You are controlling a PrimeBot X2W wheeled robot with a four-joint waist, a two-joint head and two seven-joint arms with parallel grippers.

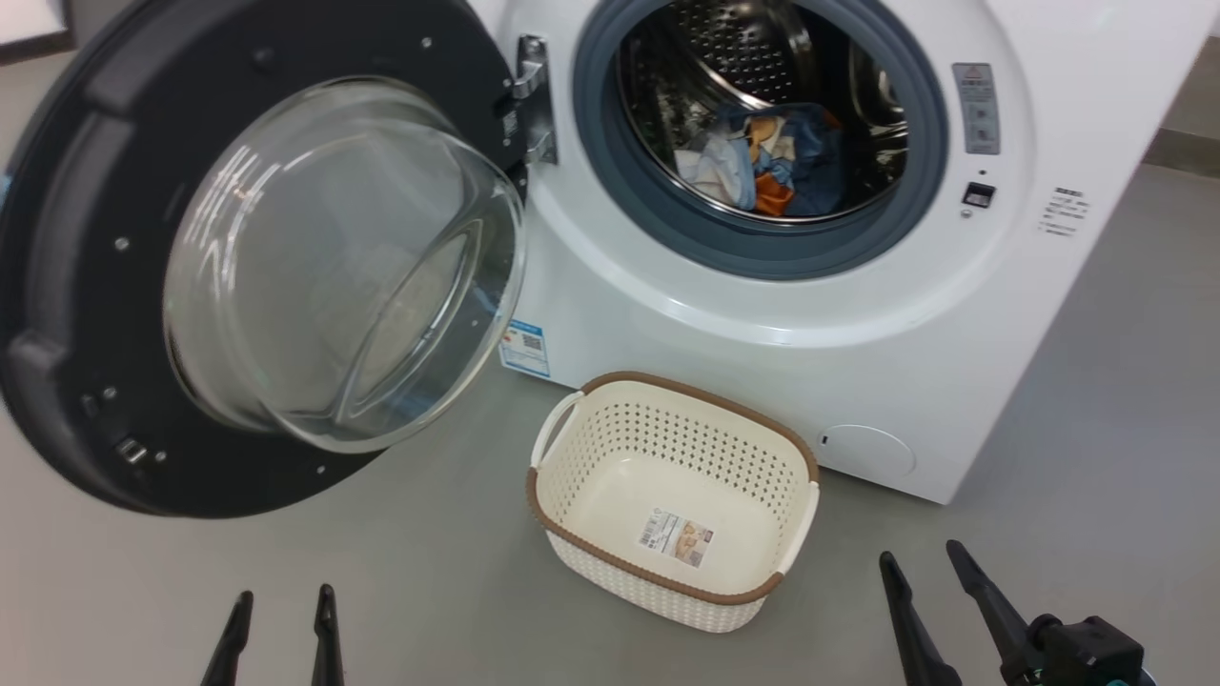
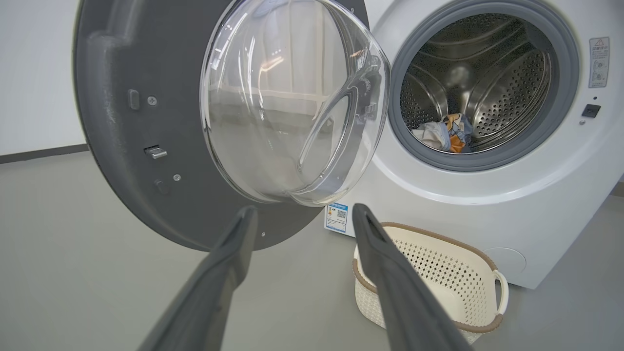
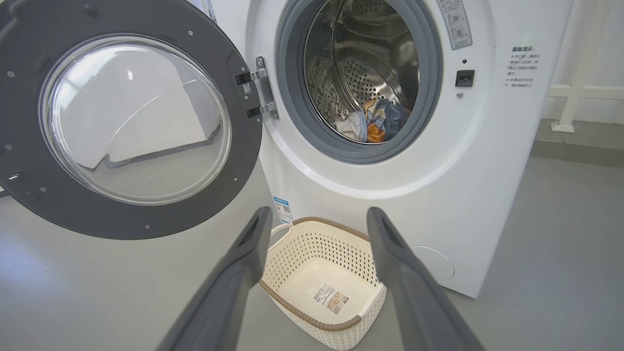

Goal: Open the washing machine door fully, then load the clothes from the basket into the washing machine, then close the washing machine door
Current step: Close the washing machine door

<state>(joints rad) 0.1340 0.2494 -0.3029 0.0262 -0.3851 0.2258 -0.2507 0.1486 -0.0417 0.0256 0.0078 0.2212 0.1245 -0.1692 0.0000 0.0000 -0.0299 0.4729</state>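
The white washing machine point(image 1: 667, 314) stands ahead with its black round door point(image 1: 86, 286) swung wide open to the left, glass bowl window bulging outward. The clothes point(image 1: 762, 162), blue, white and orange, lie inside the steel drum. The cream basket point(image 1: 672, 495) with a brown rim sits on the floor in front of the machine, holding nothing but its label sticker. My left gripper point(image 1: 281, 600) is open at the lower left, below the door. My right gripper point(image 1: 923, 557) is open at the lower right, right of the basket. Nothing is between either pair of fingers.
Grey floor point(image 1: 1096, 429) stretches right of the machine and in front of it. The open door point(image 2: 146, 146) overhangs the floor on the left. A pale wall with a dark skirting point(image 2: 39, 153) runs behind the door. A white rail point(image 3: 580, 92) stands at the far right.
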